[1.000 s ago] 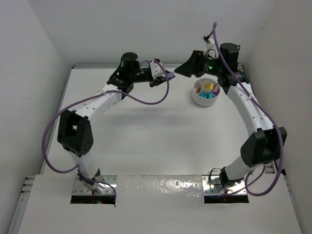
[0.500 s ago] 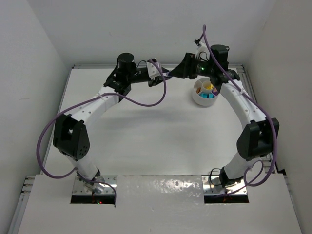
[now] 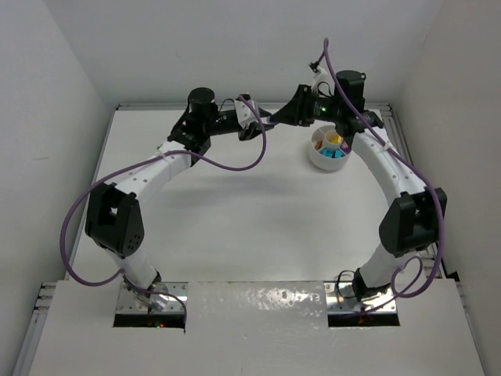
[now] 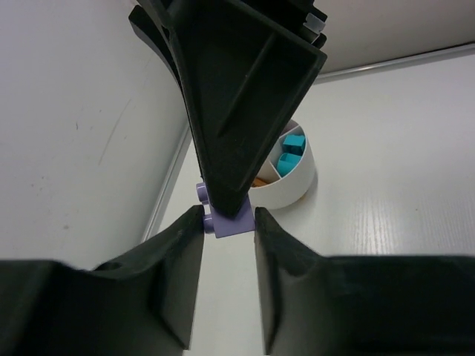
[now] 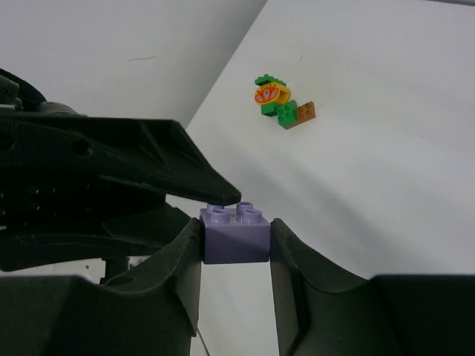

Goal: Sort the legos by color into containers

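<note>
Purple lego between both arms' fingers

We get bright, even overhead light; soft shadows lie on the matte white table. Wrist views blur the near black gripper fingers; the small purple plastic brick is sharp.

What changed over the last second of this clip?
The right gripper swung left to meet the left gripper; both now grip one purple brick. In the last half second the right gripper closed on the brick. The white dish stayed put.
</note>
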Motion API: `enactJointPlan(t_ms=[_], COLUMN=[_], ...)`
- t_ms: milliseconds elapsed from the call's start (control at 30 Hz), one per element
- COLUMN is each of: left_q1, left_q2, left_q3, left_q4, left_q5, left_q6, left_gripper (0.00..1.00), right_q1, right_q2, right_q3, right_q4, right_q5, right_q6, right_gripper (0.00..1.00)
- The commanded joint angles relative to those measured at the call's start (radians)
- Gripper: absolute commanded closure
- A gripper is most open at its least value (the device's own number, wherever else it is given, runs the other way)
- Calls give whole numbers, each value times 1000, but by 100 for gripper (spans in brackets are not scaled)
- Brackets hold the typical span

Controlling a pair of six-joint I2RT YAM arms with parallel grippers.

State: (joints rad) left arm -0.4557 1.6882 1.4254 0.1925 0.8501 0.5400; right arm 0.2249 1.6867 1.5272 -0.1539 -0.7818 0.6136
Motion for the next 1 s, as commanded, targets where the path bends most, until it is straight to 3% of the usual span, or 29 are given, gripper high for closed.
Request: enactJointPlan(t_ms=[0, 33, 67, 200, 300, 367, 400, 500, 700, 867, 967], left_q1=[-12, -12, -11, -11, -11, -11, -11, -9, -3, 18, 28], left_q2=[-47, -45, -45, -44, -41, -47, -50, -65, -88, -110, -122], left_q3=[1, 4, 3, 1, -3, -19, -28, -62, -105, -134, -146], left_q4=[76, 61, 50, -10, -37, -51, -54, -47, -36, -38, -39], left_q5=[6, 4, 4, -41, -182, -276, -304, -402, -461, -457, -473], left_q6=[-26, -29, -31, -67, -153, -175, -173, -186, -198, -212, -221], left_gripper=[62, 6, 0, 0, 0, 0, 0, 0, 0, 0, 0], right_q1=[16, 10, 7, -42, -104, -107, -107, -122, -136, -144, -148], right_q2=[-15, -16, -18, -48, -100, -137, -146, -142, -12, 47, 109], right_q3=[54, 77, 91, 120, 111, 82, 67, 15, 47, 19, 48], right_q4=[-91, -128, -175, -399, -495, -530, -556, -585, -573, -423, -426], right_q5=[-10, 51, 91, 358, 622, 790, 960, 1122, 1162, 1210, 1214], right_q6=[-84, -134, -162, -238, -253, -284, -296, -334, -327, -314, -316], right_gripper=[100, 100, 100, 100, 100, 100, 100, 100, 100, 100, 100])
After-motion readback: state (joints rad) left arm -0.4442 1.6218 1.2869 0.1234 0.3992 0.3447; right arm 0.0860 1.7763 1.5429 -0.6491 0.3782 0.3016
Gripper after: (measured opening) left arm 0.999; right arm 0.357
